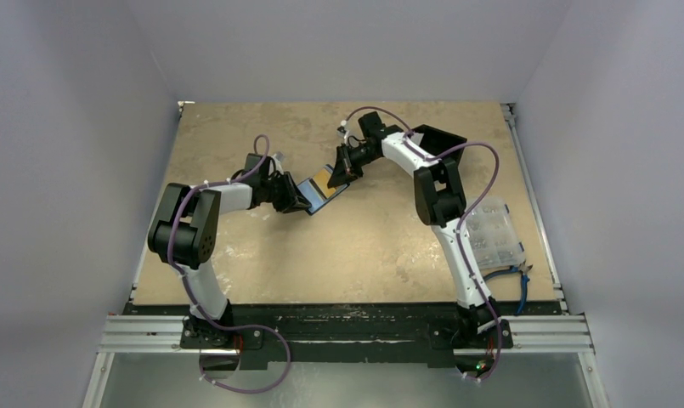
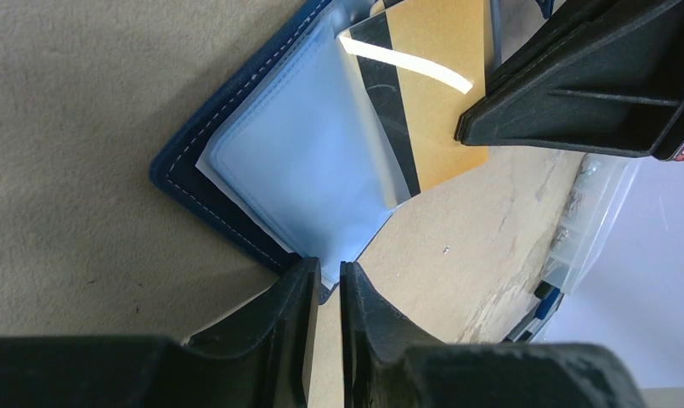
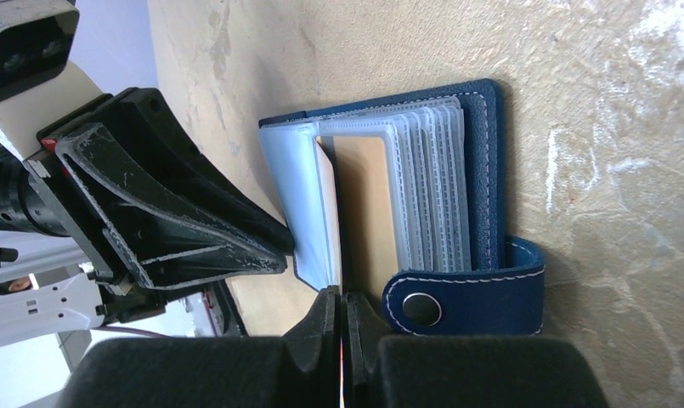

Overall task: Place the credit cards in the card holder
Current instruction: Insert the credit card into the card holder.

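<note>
Card holder (image 2: 296, 161) — left pincer (image 2: 328, 276) grips | gold card (image 2: 440, 93) — right pincer (image 3: 344, 306) grips | clear box (image 1: 491, 234) apart

The surface (image 1: 321, 263) was tan and mottled, with paler blotches across it. At its right edge sat a clear plastic compartment box (image 1: 494, 231), small bits showing through the plastic. Just beside that box, on the nearer side, lay a blue-handled tool (image 1: 518, 285). Farther back on the right stood a black open-sided box (image 1: 444, 140). Plain grey walls (image 1: 83, 127) closed in the sides.
</note>
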Robot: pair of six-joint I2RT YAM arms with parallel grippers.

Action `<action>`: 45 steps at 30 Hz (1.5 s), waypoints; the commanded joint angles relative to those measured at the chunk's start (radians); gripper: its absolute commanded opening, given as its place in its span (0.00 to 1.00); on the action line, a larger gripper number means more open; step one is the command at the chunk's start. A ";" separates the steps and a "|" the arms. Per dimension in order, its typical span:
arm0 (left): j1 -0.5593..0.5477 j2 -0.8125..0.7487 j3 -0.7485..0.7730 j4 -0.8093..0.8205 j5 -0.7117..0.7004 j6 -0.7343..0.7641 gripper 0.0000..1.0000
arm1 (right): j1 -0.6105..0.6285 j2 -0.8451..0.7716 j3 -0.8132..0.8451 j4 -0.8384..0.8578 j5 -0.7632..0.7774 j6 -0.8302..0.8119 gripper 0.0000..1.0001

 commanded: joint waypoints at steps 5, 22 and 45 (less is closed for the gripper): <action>0.005 0.028 -0.028 -0.053 -0.066 0.020 0.20 | -0.025 -0.014 -0.065 -0.012 0.056 -0.021 0.00; 0.004 0.032 -0.022 -0.045 -0.053 0.015 0.20 | 0.020 0.027 -0.019 -0.072 0.075 -0.072 0.00; 0.005 -0.041 -0.005 -0.099 -0.040 0.038 0.20 | 0.083 -0.186 -0.159 0.172 0.297 -0.204 0.38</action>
